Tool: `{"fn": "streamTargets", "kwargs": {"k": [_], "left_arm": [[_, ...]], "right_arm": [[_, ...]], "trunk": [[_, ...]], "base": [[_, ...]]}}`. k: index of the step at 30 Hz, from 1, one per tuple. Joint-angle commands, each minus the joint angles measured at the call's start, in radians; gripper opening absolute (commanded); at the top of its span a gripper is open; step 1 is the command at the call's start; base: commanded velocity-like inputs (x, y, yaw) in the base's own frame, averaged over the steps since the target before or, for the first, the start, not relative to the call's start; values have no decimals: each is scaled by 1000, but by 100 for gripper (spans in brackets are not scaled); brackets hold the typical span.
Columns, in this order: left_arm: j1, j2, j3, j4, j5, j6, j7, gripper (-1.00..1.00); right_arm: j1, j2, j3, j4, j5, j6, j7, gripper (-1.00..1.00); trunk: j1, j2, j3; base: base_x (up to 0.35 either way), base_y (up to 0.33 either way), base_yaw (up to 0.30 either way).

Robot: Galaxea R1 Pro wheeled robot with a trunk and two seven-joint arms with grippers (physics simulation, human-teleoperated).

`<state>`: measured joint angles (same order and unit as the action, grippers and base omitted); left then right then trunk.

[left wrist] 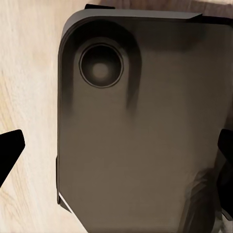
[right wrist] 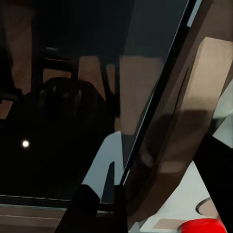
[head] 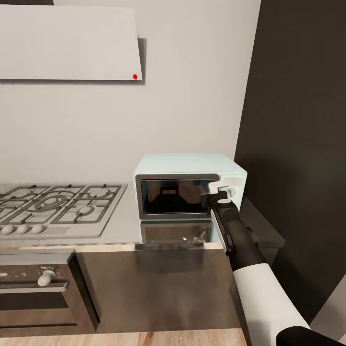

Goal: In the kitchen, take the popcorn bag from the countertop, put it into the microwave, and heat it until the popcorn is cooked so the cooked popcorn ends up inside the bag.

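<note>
Currently no popcorn bag in sight; judged light, soft, crushable, best pinched at its rolled rim. Microwave (head: 190, 185) sits on the tabletop (head: 122, 226) against the wall, door seemingly shut, dark glass hiding any contents. Right tool (head: 219, 191) at the door's right edge by the dials; grip state cannot be told. Left tool (left wrist: 116, 155) spread, empty, over a dark panel. Hob (head: 57, 206) lies left.
</note>
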<state>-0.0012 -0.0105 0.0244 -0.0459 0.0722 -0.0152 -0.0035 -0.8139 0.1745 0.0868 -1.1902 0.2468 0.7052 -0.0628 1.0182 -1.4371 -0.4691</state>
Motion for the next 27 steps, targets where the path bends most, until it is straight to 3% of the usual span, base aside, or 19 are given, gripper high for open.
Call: {"fn": "streamTargets", "kwargs": {"k": [1,10,19,27], "left_arm": [[0,0,2,0,8,-2,0,100],[0,0,2,0,8,-2,-1,100],[0,0,2,0,8,-2,-1,100],[0,0,2,0,8,-2,-1,100]], "right_arm": [[0,0,2,0,-14,4,-4,-100],[0,0,2,0,-14,3,-7,-100],[0,0,2,0,-14,2,-11,-100],[0,0,2,1,-14,2,-11,-100]], "trunk": [[0,-1,-1],[0,-1,-1],[0,-1,-1],[0,-1,-1]], "base": [[0,0,0],[-2,0,0],[-238,0,0],[-20,0,0]]}}
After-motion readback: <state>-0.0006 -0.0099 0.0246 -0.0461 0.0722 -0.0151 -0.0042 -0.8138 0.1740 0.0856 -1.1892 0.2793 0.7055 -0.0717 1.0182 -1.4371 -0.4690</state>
